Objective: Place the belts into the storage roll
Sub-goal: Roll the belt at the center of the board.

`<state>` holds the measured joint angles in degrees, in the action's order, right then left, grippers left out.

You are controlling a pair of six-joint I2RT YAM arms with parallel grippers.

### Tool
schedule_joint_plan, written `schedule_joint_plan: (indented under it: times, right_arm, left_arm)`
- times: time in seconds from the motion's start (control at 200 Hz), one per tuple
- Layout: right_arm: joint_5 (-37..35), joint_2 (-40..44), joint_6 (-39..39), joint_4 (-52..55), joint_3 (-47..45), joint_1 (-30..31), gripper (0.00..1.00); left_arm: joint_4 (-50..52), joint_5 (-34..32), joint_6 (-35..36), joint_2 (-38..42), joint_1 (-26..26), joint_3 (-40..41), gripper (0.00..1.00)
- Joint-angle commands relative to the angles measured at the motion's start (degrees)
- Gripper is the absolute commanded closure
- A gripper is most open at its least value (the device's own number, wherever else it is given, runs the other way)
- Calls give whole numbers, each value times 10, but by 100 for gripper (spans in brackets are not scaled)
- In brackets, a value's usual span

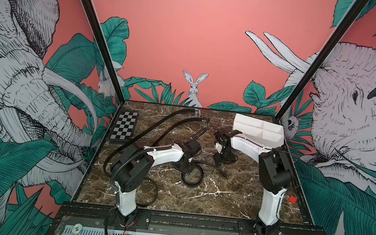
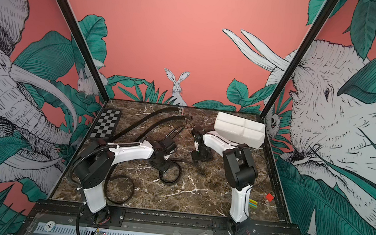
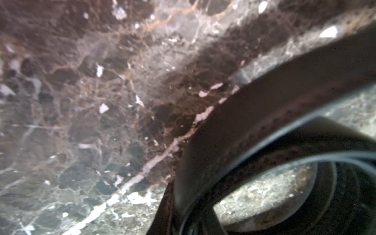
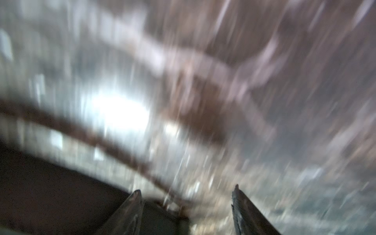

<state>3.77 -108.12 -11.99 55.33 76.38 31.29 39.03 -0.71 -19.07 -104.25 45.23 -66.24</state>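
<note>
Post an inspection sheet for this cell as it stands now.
Surface: marble tabletop, nothing spilled.
Job's things: coiled belt mid-table; two long belts running from far centre to near left; white storage roll far right, tilted, no belt inside.
Clutter: checkered board; red block; striped block.
Grippers: left hand down on the coiled belt, jaws hidden; right hand open, view blurred.
Cables: ribbed hose along the left arm.
Surroundings: jungle-print walls, black frame posts.

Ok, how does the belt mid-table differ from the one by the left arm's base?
The middle belt is a small coil of several turns; the near belt is one wide loop. The left gripper is at the middle belt; the near belt lies away from it. Both are black.
</note>
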Motion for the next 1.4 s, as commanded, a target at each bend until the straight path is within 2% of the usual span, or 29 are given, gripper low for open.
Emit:
schedule_joint_plan:
  times: [0.0,0.075,0.23,0.365,0.55,0.65,0.725,0.795,0.94,1.01,1.115,1.396]
  right_arm:
    - [-13,64,-27,5,-39,11,28]
    - [-25,90,-18,-27,-40,11,25]
    - [31,86,-11,-102,-33,15,25]
    - [77,57,-14,-148,-28,30,29]
    - [98,39,-16,-189,-26,51,34]
    - [104,21,-18,-197,-23,55,41]
    - [100,0,-16,-197,-19,55,49]
    - [89,-19,-13,-189,-16,55,60]
    - [70,-31,-11,-182,-20,55,90]
    - [55,-21,-11,-180,-32,54,100]
    - [51,-8,-9,-180,-50,46,100]
    - [48,17,-7,-183,-88,29,100]
  left_arm:
    - [18,-88,26,-26,-17,-2,100]
    - [22,-93,34,-30,-17,-9,100]
    - [24,-105,42,-37,-19,-21,100]
    - [25,-111,43,-41,-21,-28,100]
    - [26,-115,45,-46,-20,-33,100]
    - [29,-117,46,-52,-21,-37,100]
    - [29,-116,46,-56,-21,-40,100]
    - [28,-115,44,-59,-22,-38,100]
    - [31,-109,39,-68,-28,-31,100]
    - [39,-111,32,-75,-33,-28,97]
    - [50,-112,22,-85,-42,-24,86]
    - [67,-120,0,-117,-72,-23,85]
